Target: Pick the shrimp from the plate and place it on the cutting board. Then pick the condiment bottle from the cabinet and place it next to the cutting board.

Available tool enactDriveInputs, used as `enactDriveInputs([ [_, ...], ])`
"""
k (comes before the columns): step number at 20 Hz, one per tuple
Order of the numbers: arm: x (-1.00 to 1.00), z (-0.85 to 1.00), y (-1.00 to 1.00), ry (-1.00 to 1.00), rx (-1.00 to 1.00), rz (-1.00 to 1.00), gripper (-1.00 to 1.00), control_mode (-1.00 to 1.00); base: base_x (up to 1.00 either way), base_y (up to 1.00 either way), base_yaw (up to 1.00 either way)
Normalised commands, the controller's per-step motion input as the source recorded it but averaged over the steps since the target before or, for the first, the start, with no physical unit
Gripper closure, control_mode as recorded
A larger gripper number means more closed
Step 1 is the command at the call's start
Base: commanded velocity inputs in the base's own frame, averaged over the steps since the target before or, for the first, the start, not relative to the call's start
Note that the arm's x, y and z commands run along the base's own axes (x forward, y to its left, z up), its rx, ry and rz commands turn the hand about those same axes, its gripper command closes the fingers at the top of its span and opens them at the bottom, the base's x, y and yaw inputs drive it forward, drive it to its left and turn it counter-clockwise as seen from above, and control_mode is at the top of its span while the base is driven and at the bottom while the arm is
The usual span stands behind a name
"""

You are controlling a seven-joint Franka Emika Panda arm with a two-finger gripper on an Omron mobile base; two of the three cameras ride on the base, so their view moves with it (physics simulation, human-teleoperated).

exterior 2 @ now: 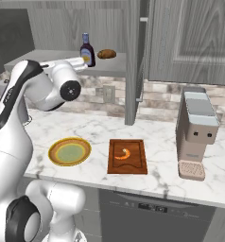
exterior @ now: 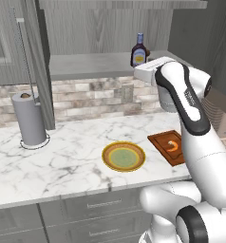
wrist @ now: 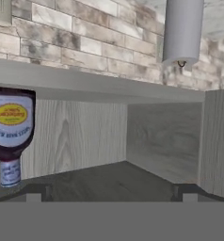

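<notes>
The small orange shrimp (exterior: 172, 145) (exterior 2: 124, 153) lies on the reddish-brown cutting board (exterior: 161, 141) (exterior 2: 127, 166). Left of the board, the yellow-rimmed plate (exterior: 123, 156) (exterior 2: 69, 151) holds nothing. The dark condiment bottle (exterior: 139, 50) (exterior 2: 87, 49) (wrist: 10, 132) stands on the shelf of the grey cabinet (exterior: 86, 64) (exterior 2: 38, 56). My gripper (exterior: 139, 70) (exterior 2: 82, 63) (wrist: 112, 193) is raised to the shelf's edge, just in front of the bottle. It is open wide and holds nothing. In the hand view the scene is upside down and the bottle sits off to the left of the fingertips (wrist: 36, 192).
A brown rounded lump (exterior 2: 107, 54) lies on the shelf beside the bottle. The open cabinet doors are swung out to the sides. A paper towel roll (exterior: 29, 118) (wrist: 182, 30) stands at the counter's left, a coffee machine (exterior 2: 194, 132) at its right.
</notes>
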Motion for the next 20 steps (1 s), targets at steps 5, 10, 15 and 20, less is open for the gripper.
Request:
enactDriveInputs([
  [5, 0.1, 0.03, -0.07, -0.05, 0.0, -0.04, -1.0, -1.0, 0.0, 0.0, 0.0],
  [10, 0.06, 0.04, -0.07, -0.05, 0.0, -0.04, -1.0, -1.0, 0.0, 0.0, 0.0],
  [15, 0.03, 0.09, -0.06, -0.02, 0.0, -0.04, -1.0, -1.0, 0.0, 0.0, 0.0],
  [20, 0.01, 0.12, -0.06, 0.0, 0.0, -0.05, -1.0, -1.0, 0.0, 0.0, 0.0],
])
